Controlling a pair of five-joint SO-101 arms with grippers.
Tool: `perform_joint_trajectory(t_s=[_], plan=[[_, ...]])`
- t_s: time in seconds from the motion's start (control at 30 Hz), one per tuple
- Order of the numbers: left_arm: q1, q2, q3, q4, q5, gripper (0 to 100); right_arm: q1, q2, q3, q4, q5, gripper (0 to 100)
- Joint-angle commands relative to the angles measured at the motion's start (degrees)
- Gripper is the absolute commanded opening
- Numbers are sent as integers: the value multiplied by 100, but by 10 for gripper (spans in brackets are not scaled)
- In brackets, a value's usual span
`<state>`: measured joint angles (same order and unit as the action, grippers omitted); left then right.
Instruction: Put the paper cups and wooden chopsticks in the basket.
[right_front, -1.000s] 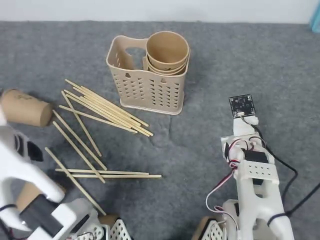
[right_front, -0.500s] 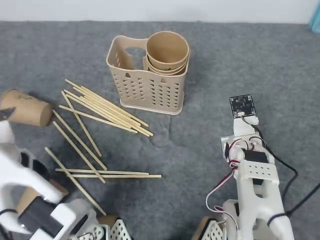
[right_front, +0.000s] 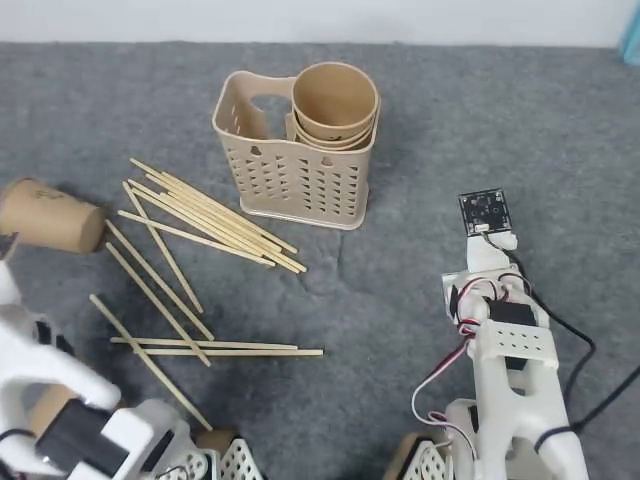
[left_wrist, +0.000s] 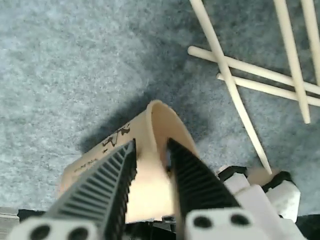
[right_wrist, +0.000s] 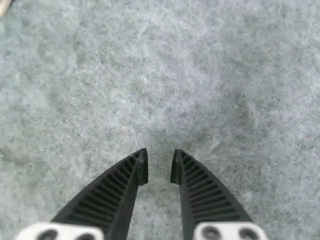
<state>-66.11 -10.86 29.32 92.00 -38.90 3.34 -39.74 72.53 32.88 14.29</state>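
A beige slotted basket (right_front: 288, 170) stands at the back of the grey carpet with stacked paper cups (right_front: 335, 100) in its right part. Another paper cup (right_front: 50, 215) lies on its side at the far left. Several wooden chopsticks (right_front: 205, 215) are scattered between it and the basket, two more (right_front: 215, 347) nearer the front. My left gripper (left_wrist: 150, 145) is shut on the wall of a third paper cup (left_wrist: 157, 117), which lies under the left arm (right_front: 60, 385) at the front left. My right gripper (right_wrist: 159, 162) is partly open over bare carpet, holding nothing.
Chopsticks (left_wrist: 235, 75) cross on the carpet just beyond the held cup. The right arm (right_front: 500, 330) stands at the front right, with open carpet (right_front: 430, 180) between it and the basket. White arm bases sit along the front edge.
The left arm has shifted toward the front left edge in the high view. The right arm, basket, chopsticks and all cups but the held one have not moved.
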Motion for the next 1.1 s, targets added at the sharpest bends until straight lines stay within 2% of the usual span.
perform_joint_trajectory(t_s=[0.0, 0.17, 0.4, 0.63, 0.77, 0.9, 1.07], plan=[[-9, -229, -136, 18, -26, 13, -40, -189, 18, -84, 114, 91], [18, -220, -1130, 870, 325, 12, -40, -189, 18, -92, 114, 91], [484, -229, -1666, 853, 1495, 12, -40, -189, 18, -92, 114, 91], [1442, -237, -1789, 844, 2901, 11, -40, -189, 18, -92, 114, 91], [1732, -237, -2510, 818, 3851, 11, -31, -189, 18, -92, 114, 91], [1618, -237, -2897, 369, 4651, 11, -22, -189, 18, -92, 114, 91], [1081, -229, -2281, -396, 4686, 11, -40, -189, 18, -92, 114, 91]])
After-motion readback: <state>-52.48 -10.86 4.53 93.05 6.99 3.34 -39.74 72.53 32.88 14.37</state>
